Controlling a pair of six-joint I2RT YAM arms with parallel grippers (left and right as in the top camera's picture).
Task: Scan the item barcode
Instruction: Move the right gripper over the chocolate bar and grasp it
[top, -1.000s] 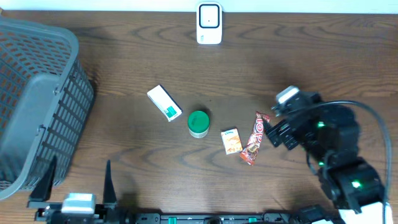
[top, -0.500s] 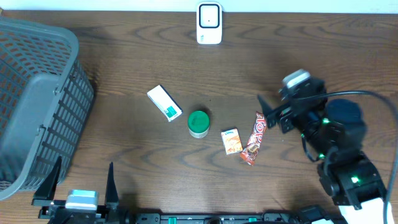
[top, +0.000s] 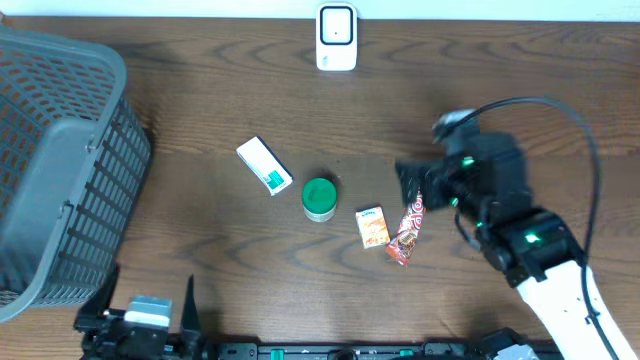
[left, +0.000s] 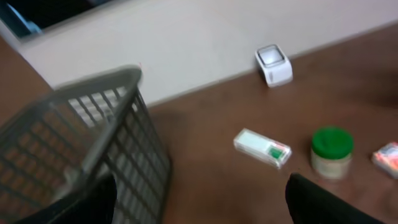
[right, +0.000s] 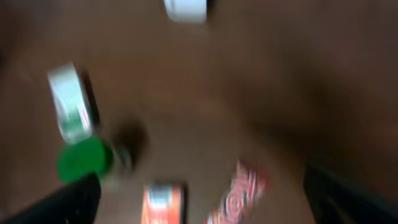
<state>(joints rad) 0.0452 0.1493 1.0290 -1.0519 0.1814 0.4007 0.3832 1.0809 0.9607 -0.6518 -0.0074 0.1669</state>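
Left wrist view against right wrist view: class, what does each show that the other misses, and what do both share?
Only left wrist: the grey basket. Only right wrist: the red snack wrapper. Both: the white scanner, the white-and-green box, the green-lidded jar and the orange packet, which is cut off at the left wrist view's edge.

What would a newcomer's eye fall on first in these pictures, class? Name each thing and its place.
The big grey basket fills the left end of the table. The right arm's open pincer hovers at the far end of the red snack wrapper mid-table. A white scanner stands at the far edge.
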